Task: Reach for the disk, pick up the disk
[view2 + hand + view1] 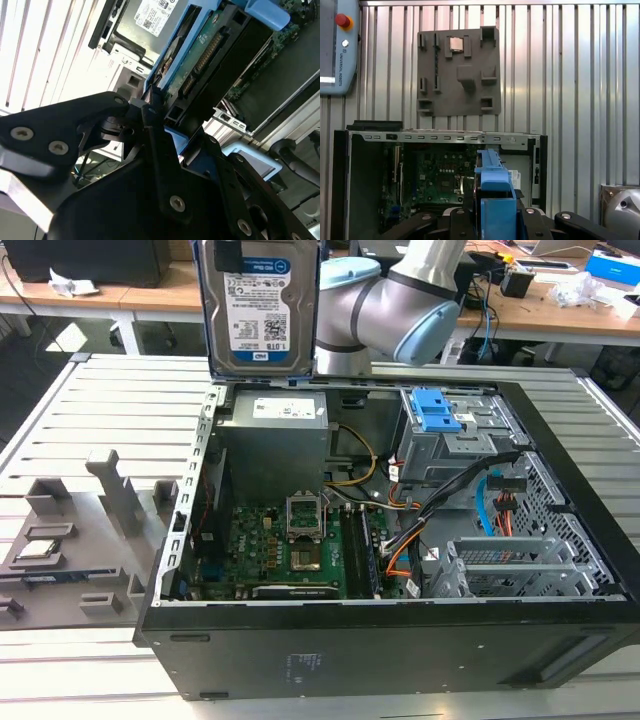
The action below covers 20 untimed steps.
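Lower centre of exterior view: open PC case (400,650), side panel off, board facing up for access from above. Just behind, upper centre-left: disk (262,310), held upright above case's rear rim, label twd cam. Hand (495,217) clamped on its blue side frame, prob. to spare label face & connector. Under all: slatted metal counter (120,400), w/ grey fixture block (60,530) at left. Far, along top edge: wooden desks (560,315), cluttered.

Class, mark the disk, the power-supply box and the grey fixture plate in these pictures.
disk (262,315): exterior view, on its white label.
power-supply box (270,455): exterior view, on its bare grey side.
grey fixture plate (447,85): first wrist view, on a flat bare patch.
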Each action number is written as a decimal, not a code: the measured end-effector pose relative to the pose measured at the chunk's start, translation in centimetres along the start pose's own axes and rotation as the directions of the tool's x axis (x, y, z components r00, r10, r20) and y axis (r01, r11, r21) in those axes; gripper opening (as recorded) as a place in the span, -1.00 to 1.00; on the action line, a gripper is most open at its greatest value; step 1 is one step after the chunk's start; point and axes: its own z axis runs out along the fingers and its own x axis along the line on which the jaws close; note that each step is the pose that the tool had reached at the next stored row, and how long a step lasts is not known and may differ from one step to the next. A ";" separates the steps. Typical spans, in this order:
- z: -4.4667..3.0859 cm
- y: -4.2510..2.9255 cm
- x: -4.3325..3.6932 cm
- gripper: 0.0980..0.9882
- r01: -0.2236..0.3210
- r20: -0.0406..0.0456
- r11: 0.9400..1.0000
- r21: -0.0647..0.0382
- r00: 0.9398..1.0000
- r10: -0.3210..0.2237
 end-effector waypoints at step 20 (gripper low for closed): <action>-0.29 -7.22 0.10 -0.40 0.000 0.000 1.000 -0.001 1.000 0.000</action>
